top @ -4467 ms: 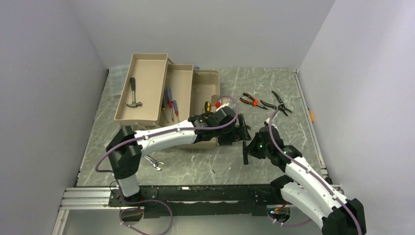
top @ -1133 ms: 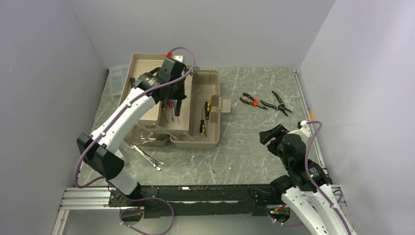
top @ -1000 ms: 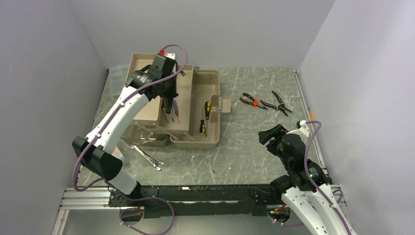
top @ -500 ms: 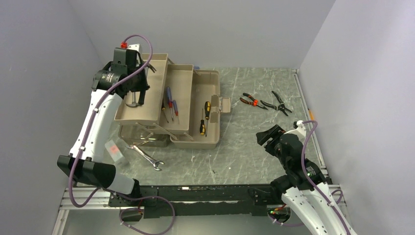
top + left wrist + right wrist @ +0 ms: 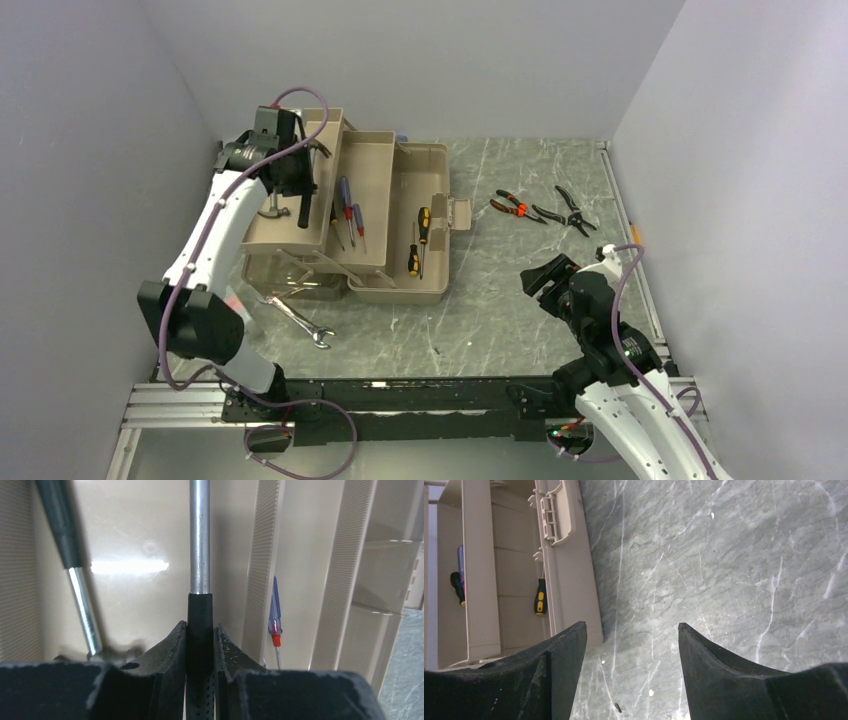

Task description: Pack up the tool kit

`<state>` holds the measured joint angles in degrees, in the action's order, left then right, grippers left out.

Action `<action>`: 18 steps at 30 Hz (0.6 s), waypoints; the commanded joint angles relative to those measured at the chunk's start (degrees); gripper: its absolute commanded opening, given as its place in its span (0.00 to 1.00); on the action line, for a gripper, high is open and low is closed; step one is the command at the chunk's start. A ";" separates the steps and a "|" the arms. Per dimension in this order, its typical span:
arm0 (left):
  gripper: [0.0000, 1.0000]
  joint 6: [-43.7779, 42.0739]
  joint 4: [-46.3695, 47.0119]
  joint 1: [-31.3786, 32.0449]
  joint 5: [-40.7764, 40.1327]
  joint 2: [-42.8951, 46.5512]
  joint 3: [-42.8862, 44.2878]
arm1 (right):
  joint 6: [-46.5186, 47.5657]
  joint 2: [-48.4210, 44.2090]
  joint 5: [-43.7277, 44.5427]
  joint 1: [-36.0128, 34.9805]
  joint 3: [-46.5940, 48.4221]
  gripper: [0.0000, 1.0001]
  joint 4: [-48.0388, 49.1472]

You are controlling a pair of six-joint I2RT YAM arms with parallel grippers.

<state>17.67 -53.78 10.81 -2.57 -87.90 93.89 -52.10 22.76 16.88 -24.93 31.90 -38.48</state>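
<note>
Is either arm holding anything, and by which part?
The left gripper is shut on a steel-shafted hammer, clamping its black rubber handle just below the bare shaft. The right gripper is open, holding nothing.

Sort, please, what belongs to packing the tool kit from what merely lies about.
Job: tan plastic toolbox, black-gripped steel hammer in left gripper, orange-handled pliers, steel wrench, black-yellow screwdrivers.
Lying about: clear plastic organiser box, mostly behind the arm.
</note>
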 commanded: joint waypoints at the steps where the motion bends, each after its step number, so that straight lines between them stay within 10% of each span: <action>1: 0.06 -0.72 0.16 -0.12 1.64 -3.85 2.85 | 0.15 0.63 -0.95 -0.08 -0.75 0.69 3.22; 13: 0.05 0.11 -0.44 -0.15 2.03 -4.20 3.40 | 0.33 -0.15 -0.50 -0.03 -1.34 0.69 2.60; 18: 0.20 -1.62 -2.62 -0.17 5.24 -5.92 5.85 | 0.41 -0.54 -0.36 -0.03 -1.42 0.69 2.53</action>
<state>17.63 -55.61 10.81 -0.54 -94.02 95.88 -52.10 23.00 15.99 -24.93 30.33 -37.54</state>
